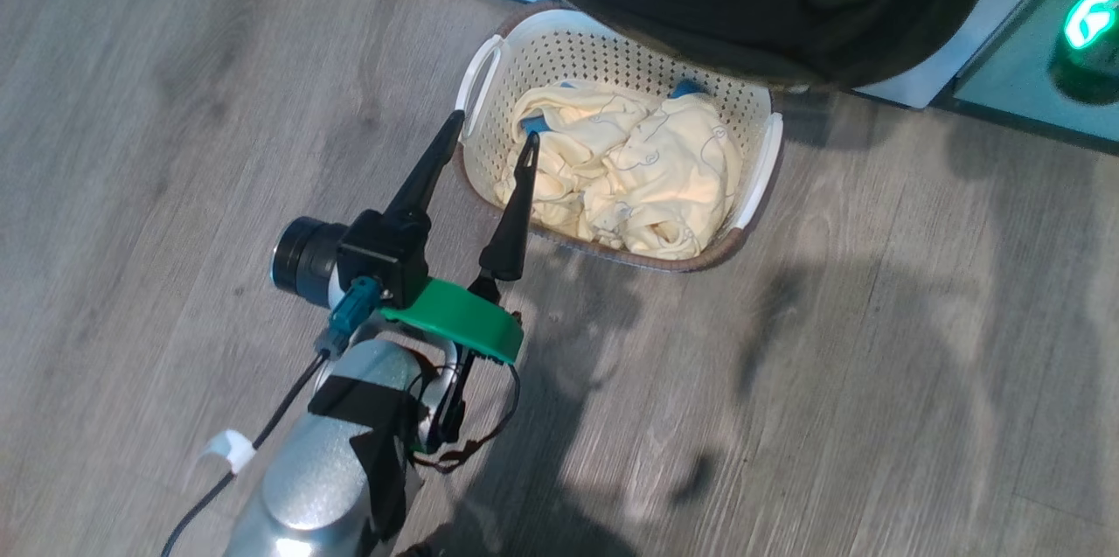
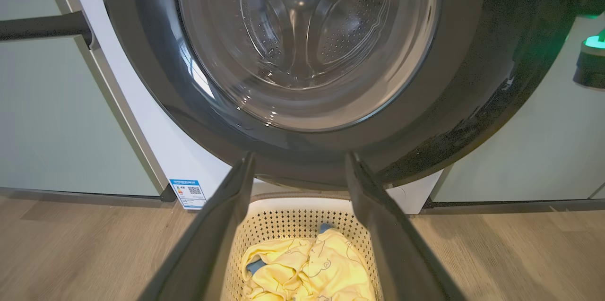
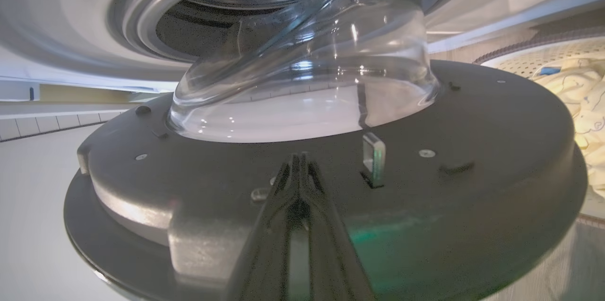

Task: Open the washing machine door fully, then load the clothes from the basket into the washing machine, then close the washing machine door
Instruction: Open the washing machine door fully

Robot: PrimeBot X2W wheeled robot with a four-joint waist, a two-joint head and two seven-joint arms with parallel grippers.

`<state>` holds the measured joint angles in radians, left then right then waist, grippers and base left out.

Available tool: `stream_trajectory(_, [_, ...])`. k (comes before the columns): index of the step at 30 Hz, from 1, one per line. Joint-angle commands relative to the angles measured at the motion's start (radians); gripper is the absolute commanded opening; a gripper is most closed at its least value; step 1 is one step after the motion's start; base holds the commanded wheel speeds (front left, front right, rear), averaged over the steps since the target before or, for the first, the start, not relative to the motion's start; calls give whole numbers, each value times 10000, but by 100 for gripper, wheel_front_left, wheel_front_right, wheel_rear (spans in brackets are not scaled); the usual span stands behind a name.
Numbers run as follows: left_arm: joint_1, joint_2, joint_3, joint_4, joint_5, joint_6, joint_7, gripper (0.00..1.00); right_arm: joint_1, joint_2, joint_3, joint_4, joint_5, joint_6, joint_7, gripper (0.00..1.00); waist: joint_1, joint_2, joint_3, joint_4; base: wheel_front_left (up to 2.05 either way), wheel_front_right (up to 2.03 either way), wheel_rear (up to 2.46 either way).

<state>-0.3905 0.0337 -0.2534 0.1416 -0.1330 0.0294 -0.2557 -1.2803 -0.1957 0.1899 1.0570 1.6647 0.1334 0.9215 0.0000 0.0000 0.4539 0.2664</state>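
Observation:
The cream basket (image 1: 754, 181) stands on the floor holding the pale yellow clothes (image 1: 629, 172) with a small blue piece. My left gripper (image 1: 494, 127) is open, one finger over the basket's left rim and the other over the clothes, holding nothing. In the left wrist view the left gripper (image 2: 298, 159) points at the washing machine door (image 2: 472, 79), with the basket (image 2: 283, 225) and clothes (image 2: 307, 268) below. The glossy black door (image 1: 743, 6) overhangs the basket's far edge. My right gripper (image 3: 298, 157) is shut and empty, close to the door's inner face (image 3: 472, 150), below the glass bowl (image 3: 307, 79). Beyond it is the washing machine's drum (image 3: 264, 8).
Pale teal cabinets (image 2: 47, 126) flank the white washing machine (image 2: 156, 140), which carries a blue label (image 2: 188, 192) low down. A dark bar handle (image 2: 42, 27) juts out at the left. A green light (image 1: 1093, 15) glows at the right. Wooden floor (image 1: 874, 365) spreads around the basket.

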Motion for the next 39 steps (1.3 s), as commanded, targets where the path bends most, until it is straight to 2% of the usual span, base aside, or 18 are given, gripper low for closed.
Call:
stream_trajectory(1, [64, 166, 410, -299, 96, 17, -61, 100, 176, 357, 63, -503, 119, -27, 184, 0, 0, 0, -79, -43, 0, 0, 0])
stream_trajectory(19, [645, 166, 501, 97, 267, -167, -61, 100, 2887, 949, 402, -2320, 677, -27, 688, 0, 0, 0, -1219, -191, 0, 0, 0])
stream_trajectory(39, [1346, 196, 689, 462, 483, -344, -61, 100, 4748, 1393, 1368, -2982, 1513, -27, 609, 0, 0, 0, -2602, -124, 0, 0, 0])
